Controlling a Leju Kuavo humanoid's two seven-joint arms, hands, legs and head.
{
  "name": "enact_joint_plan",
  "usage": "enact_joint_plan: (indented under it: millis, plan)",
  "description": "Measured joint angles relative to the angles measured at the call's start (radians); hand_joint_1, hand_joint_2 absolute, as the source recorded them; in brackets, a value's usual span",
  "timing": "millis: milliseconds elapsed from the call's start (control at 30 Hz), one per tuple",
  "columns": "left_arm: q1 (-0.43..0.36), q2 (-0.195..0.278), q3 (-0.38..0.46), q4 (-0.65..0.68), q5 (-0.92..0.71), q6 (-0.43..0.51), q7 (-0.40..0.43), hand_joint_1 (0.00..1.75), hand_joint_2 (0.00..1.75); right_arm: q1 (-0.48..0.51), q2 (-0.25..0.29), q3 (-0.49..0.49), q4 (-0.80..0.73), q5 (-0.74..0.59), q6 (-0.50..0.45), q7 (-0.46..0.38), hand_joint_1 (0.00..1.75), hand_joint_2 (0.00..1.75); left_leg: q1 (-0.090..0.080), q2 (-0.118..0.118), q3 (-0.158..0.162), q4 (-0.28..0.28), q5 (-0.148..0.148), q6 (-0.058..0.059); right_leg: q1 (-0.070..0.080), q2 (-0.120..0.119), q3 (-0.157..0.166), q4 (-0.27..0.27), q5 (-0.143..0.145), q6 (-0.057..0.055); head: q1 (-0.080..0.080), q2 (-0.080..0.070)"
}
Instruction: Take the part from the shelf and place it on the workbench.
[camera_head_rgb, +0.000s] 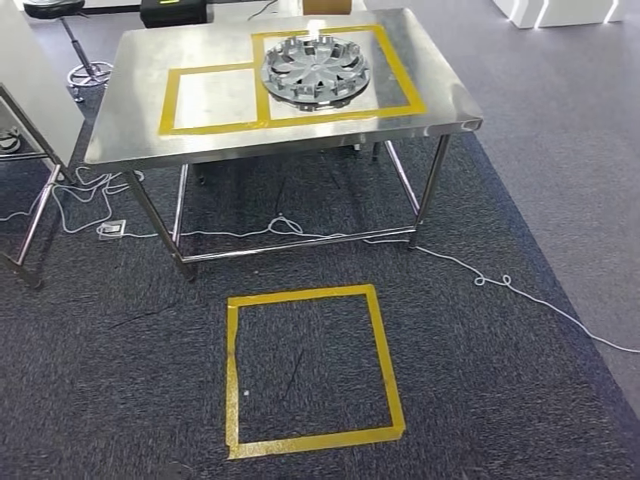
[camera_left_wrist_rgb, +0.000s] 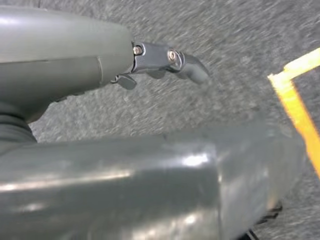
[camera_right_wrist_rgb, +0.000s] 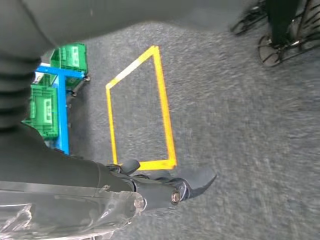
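The part, a grey wheel cover (camera_head_rgb: 315, 70), lies flat on the steel workbench (camera_head_rgb: 136, 110), inside the larger of two yellow-taped rectangles on its top. Ahead of me stands the bench, beyond a yellow tape square (camera_head_rgb: 385, 350) on the carpet. My left hand (camera_left_wrist_rgb: 166, 60) hangs over the carpet with its fingers stretched out and nothing in it. My right hand (camera_right_wrist_rgb: 181, 187) also hangs low with straight fingers, holding nothing, beside a yellow floor square (camera_right_wrist_rgb: 164, 100).
A white cable (camera_head_rgb: 483, 278) snakes across the carpet under and to the right of the bench. A second steel table (camera_head_rgb: 38, 100) stands at the left. Green crates on a blue rack (camera_right_wrist_rgb: 45, 107) and wheeled chair bases (camera_right_wrist_rgb: 271, 50) appear in the right wrist view.
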Motion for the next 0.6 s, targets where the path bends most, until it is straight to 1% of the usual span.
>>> enact_joint_plan:
  millis: [33,67,100,133,167,200,233,267,300,333,367,400,433,467,500,533,567,600]
  plan:
    - [0.001,-0.001,-0.001,0.000,0.000,0.000,0.000,0.00,0.00,0.001,0.000,0.001,0.000,0.000,0.000,-0.001,0.00,0.00,0.000,0.000,-0.016,0.002,0.013,0.001,-0.002,0.000,-0.021,0.078,-0.057,0.005,0.002,0.000]
    - [0.002,-0.001,-0.002,0.000,0.000,0.000,-0.001,0.00,0.00,0.001,0.000,0.002,0.000,0.001,0.000,-0.002,0.00,0.00,0.000,0.001,-0.033,0.004,0.025,0.000,-0.004,0.000,-0.037,0.153,-0.091,0.008,0.003,0.000]
    - [0.002,-0.002,-0.002,0.000,0.000,0.000,-0.001,0.00,0.00,0.000,-0.001,0.004,0.000,0.001,0.000,-0.002,0.00,0.00,0.000,0.002,-0.051,0.008,0.037,-0.001,-0.004,0.000,-0.040,0.205,-0.097,0.011,0.004,0.000]
    - [0.002,-0.002,-0.003,0.000,0.000,0.000,-0.001,0.00,0.00,0.001,-0.001,0.006,0.000,0.002,0.000,-0.003,0.00,0.00,0.001,0.003,-0.068,0.012,0.049,-0.003,-0.005,0.000,-0.028,0.225,-0.078,0.014,0.004,0.000]
    - [0.002,-0.002,-0.003,0.000,0.000,0.000,-0.001,0.00,0.00,0.001,-0.002,0.008,0.000,0.002,0.001,-0.004,0.00,0.00,0.002,0.003,-0.087,0.017,0.060,-0.006,-0.007,0.000,0.004,0.205,-0.045,0.016,0.004,0.000]
    - [0.002,-0.001,-0.003,0.000,0.000,0.000,-0.001,0.00,0.00,0.000,-0.003,0.009,0.000,0.002,0.002,-0.006,0.00,0.00,0.004,0.003,-0.102,0.021,0.072,-0.010,-0.010,0.000,0.054,0.151,-0.016,0.019,0.004,0.000]
    - [0.002,-0.001,-0.003,0.000,0.000,0.000,-0.002,0.00,0.00,-0.002,-0.004,0.009,0.000,0.002,0.004,-0.008,0.00,0.00,0.003,0.003,-0.115,0.026,0.081,-0.015,-0.013,0.003,0.124,0.068,-0.006,0.024,0.005,0.000]
    - [0.002,0.000,-0.003,0.001,0.000,0.001,-0.002,0.00,0.00,-0.004,-0.004,0.010,0.000,0.002,0.006,-0.010,0.00,0.00,0.002,0.003,-0.125,0.032,0.091,-0.019,-0.015,0.007,0.190,-0.024,-0.012,0.026,0.006,0.000]
    - [0.001,0.000,-0.003,0.001,-0.001,0.003,-0.004,0.00,0.00,-0.007,-0.003,0.010,0.000,0.003,0.007,-0.012,0.00,0.00,0.001,0.002,-0.131,0.036,0.101,-0.022,-0.017,0.011,0.237,-0.096,-0.028,0.024,0.007,0.000]
    - [0.000,0.001,-0.004,0.001,-0.002,0.005,-0.007,0.00,0.00,-0.009,-0.003,0.011,0.000,0.003,0.009,-0.013,0.00,0.00,-0.001,0.002,-0.137,0.039,0.110,-0.023,-0.017,0.014,0.262,-0.141,-0.041,0.019,0.007,0.000]
    - [0.000,0.001,-0.004,0.001,-0.003,0.007,-0.010,0.00,0.00,-0.008,-0.003,0.011,0.000,0.003,0.010,-0.014,0.00,0.00,0.000,0.002,-0.144,0.040,0.119,-0.024,-0.017,0.015,0.259,-0.157,-0.046,0.010,0.008,0.000]
    - [0.000,0.002,-0.005,0.001,-0.006,0.009,-0.012,0.00,0.00,-0.006,-0.002,0.012,0.001,0.003,0.011,-0.014,0.00,0.00,0.001,0.002,-0.152,0.043,0.119,-0.027,-0.018,0.013,0.247,-0.154,-0.043,0.001,0.008,0.000]
    - [0.003,0.003,-0.005,0.001,-0.009,0.010,-0.014,0.00,0.00,-0.004,-0.003,0.012,0.001,0.004,0.012,-0.016,0.00,0.00,0.002,0.001,-0.165,0.060,0.099,-0.032,-0.020,0.011,0.234,-0.150,-0.036,-0.008,0.007,0.000]
    - [0.005,0.003,-0.006,0.001,-0.010,0.011,-0.015,0.00,0.00,-0.002,-0.004,0.012,0.001,0.004,0.011,-0.018,0.00,0.00,0.006,0.001,-0.183,0.097,0.061,-0.040,-0.021,0.010,0.222,-0.148,-0.028,-0.017,0.004,0.000]
    - [0.007,0.003,-0.007,0.001,-0.011,0.011,-0.016,0.00,0.00,0.000,-0.004,0.011,0.001,0.005,0.010,-0.022,0.00,0.00,0.009,0.001,-0.207,0.156,0.009,-0.048,-0.021,0.009,0.211,-0.148,-0.018,-0.023,0.002,0.000]
    - [0.008,0.002,-0.008,0.002,-0.011,0.011,-0.017,0.00,0.00,0.001,-0.005,0.011,0.001,0.006,0.009,-0.025,0.00,0.00,0.013,0.001,-0.235,0.234,-0.044,-0.055,-0.020,0.008,0.200,-0.147,-0.008,-0.026,-0.001,0.000]
    - [0.008,0.002,-0.008,0.002,-0.011,0.011,-0.017,0.00,0.00,0.002,-0.005,0.011,0.001,0.006,0.008,-0.028,0.00,0.00,0.016,0.001,-0.260,0.312,-0.081,-0.058,-0.020,0.008,0.189,-0.146,0.001,-0.026,-0.002,0.000]
    - [0.008,0.001,-0.009,0.002,-0.010,0.011,-0.017,0.00,0.00,0.002,-0.005,0.012,0.001,0.006,0.008,-0.029,0.00,0.00,0.017,0.001,-0.274,0.369,-0.097,-0.059,-0.018,0.008,0.179,-0.144,0.009,-0.025,-0.002,0.000]
